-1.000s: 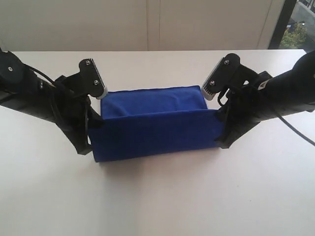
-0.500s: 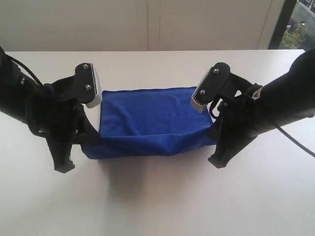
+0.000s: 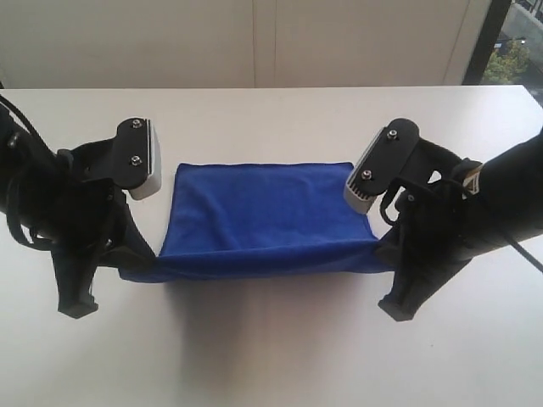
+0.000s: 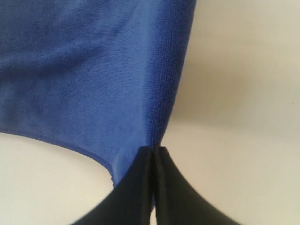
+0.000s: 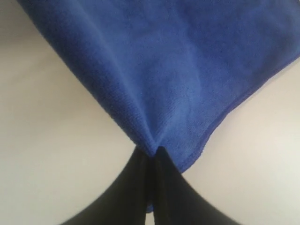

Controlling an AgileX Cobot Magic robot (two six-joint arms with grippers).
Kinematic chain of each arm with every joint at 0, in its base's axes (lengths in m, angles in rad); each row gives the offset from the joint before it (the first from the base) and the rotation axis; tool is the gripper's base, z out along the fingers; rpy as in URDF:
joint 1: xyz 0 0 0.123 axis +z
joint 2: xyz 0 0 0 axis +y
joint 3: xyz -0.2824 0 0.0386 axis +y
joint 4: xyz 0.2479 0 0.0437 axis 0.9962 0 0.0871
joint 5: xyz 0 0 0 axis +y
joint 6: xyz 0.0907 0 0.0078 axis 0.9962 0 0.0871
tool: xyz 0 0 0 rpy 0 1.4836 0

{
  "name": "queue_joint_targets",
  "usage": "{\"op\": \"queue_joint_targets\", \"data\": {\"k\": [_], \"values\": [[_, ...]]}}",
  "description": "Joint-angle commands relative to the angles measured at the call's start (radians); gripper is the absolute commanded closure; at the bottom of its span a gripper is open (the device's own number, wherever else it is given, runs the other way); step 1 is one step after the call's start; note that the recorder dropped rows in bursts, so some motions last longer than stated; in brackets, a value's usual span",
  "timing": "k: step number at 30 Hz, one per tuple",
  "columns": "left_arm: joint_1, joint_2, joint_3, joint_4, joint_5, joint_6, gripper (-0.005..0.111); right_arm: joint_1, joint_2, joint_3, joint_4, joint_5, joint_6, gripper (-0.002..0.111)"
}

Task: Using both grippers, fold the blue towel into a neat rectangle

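Observation:
The blue towel (image 3: 263, 212) lies spread across the middle of the white table, its near edge lifted and stretched taut between both arms. My left gripper (image 3: 127, 268) is shut on the near left corner, and the left wrist view shows the black tips (image 4: 154, 149) pinching the towel (image 4: 93, 79) at its hem. My right gripper (image 3: 392, 263) is shut on the near right corner; in the right wrist view the tips (image 5: 154, 151) clamp a fold of the towel (image 5: 178, 70). No white label shows.
The white table (image 3: 271, 356) stretches bare in front of the towel and on both sides. A pale wall stands behind its far edge, with a window (image 3: 517, 42) at the far right. A shadow falls beneath the lifted edge.
Both grippers have moved towards the near side of the table, still holding the corners. The towel's held edge came with them, so the cloth now stretches flatter.

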Motion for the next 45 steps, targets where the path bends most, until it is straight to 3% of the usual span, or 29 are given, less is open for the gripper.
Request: {"op": "queue_joint_targets", "data": {"k": [1, 10, 17, 23, 45], "values": [[0.003, -0.010, 0.006, 0.026, 0.001, -0.035, 0.107, 0.010, -0.010, 0.006, -0.010, -0.003, 0.007, 0.108], [0.003, -0.008, 0.006, 0.003, -0.292, -0.054, 0.107, 0.010, 0.019, 0.006, -0.052, -0.185, 0.060, 0.108], [0.003, 0.057, 0.006, -0.009, -0.432, -0.061, 0.107, 0.008, 0.083, 0.005, -0.196, -0.334, 0.205, 0.108], [0.003, 0.116, 0.006, -0.009, -0.539, -0.061, 0.107, -0.007, 0.127, 0.001, -0.218, -0.447, 0.210, 0.108], [0.003, 0.198, 0.001, -0.012, -0.814, -0.061, 0.107, -0.131, 0.297, -0.139, -0.260, -0.476, 0.197, 0.108]]}}
